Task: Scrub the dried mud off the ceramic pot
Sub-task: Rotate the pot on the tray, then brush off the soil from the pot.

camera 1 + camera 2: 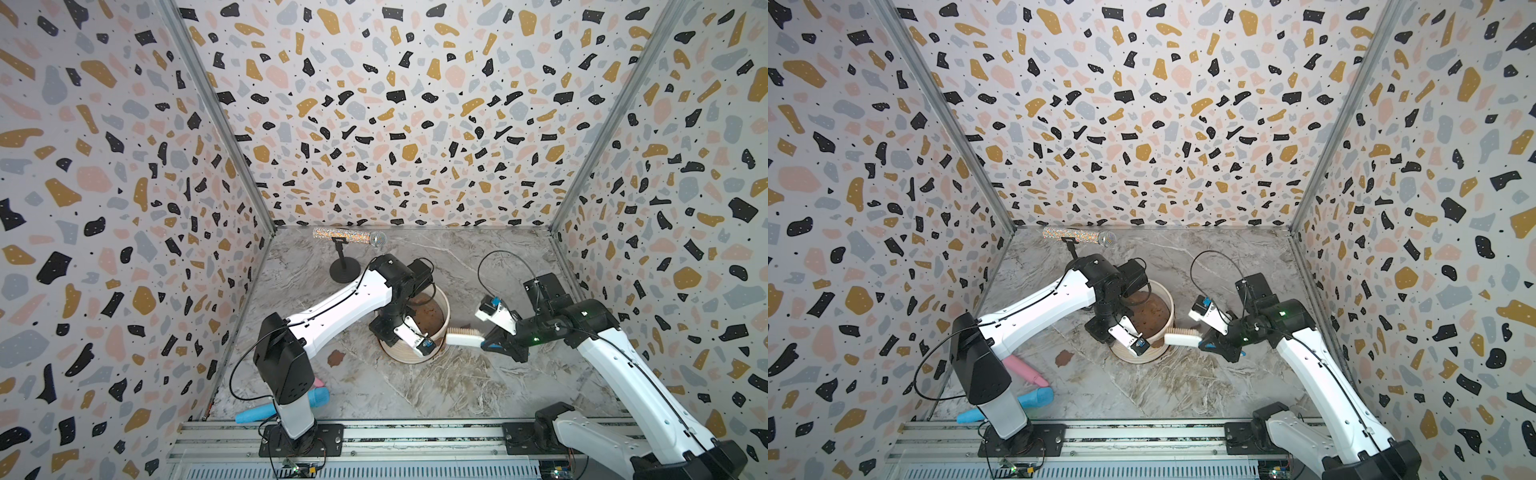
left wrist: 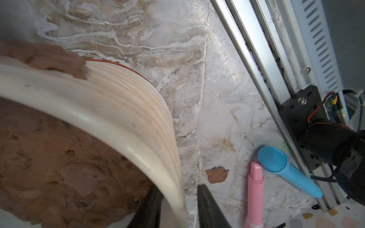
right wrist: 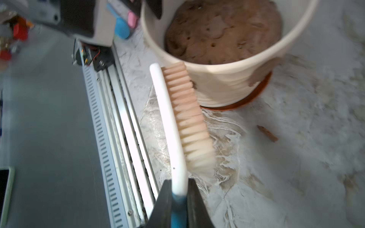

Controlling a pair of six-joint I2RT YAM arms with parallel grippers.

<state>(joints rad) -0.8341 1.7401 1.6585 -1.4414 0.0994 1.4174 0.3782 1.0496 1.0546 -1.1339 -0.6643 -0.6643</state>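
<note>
The ceramic pot [image 1: 405,355] [image 1: 1158,347], cream and ribbed on a terracotta saucer, stands mid-table with a brown soil mound inside. A patch of dried mud [image 2: 49,59] [image 3: 264,71] clings to its outer wall. One loose flake [image 1: 336,357] [image 2: 217,174] lies on the table left of the pot, and another [image 3: 267,133] to its right. My left gripper [image 2: 177,189] straddles the near-left rim, one finger inside, the outer finger off the wall. My right gripper [image 3: 179,182] [image 1: 490,340] is shut on the handle of a white brush [image 1: 463,338] [image 3: 175,126]. The bristles are near the pot's right side.
A glittery microphone [image 1: 349,237] on a black stand is at the back left. A pink toy [image 2: 255,189] and a blue one [image 2: 284,165] lie at the front left beside my left arm's base. The metal rail [image 1: 374,432] runs along the front edge.
</note>
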